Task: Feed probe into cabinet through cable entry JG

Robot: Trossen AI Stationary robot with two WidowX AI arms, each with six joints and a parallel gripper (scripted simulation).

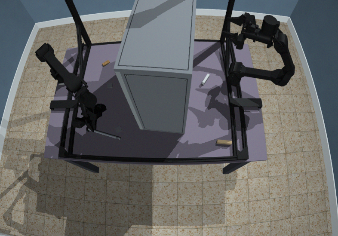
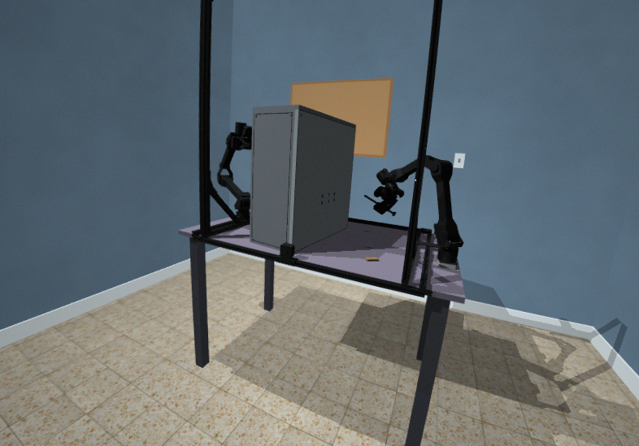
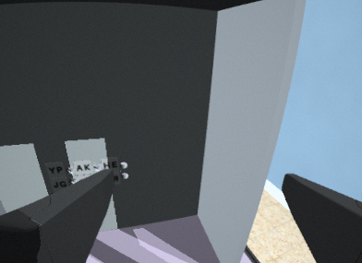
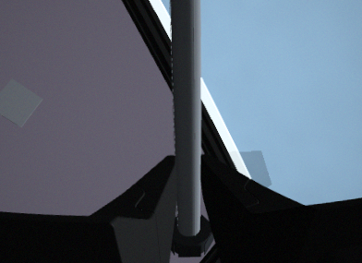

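The slim, dark-collared grey probe (image 1: 107,134) (image 2: 369,199) (image 4: 187,107) is slanting in midair beside the upright grey cabinet (image 1: 155,37) (image 2: 322,162) (image 3: 138,84), whose JG label (image 3: 60,184) is showing.

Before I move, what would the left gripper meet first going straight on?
Probably the dark inner panel of the tall grey cabinet, close to its pale side wall; depth there is unclear.
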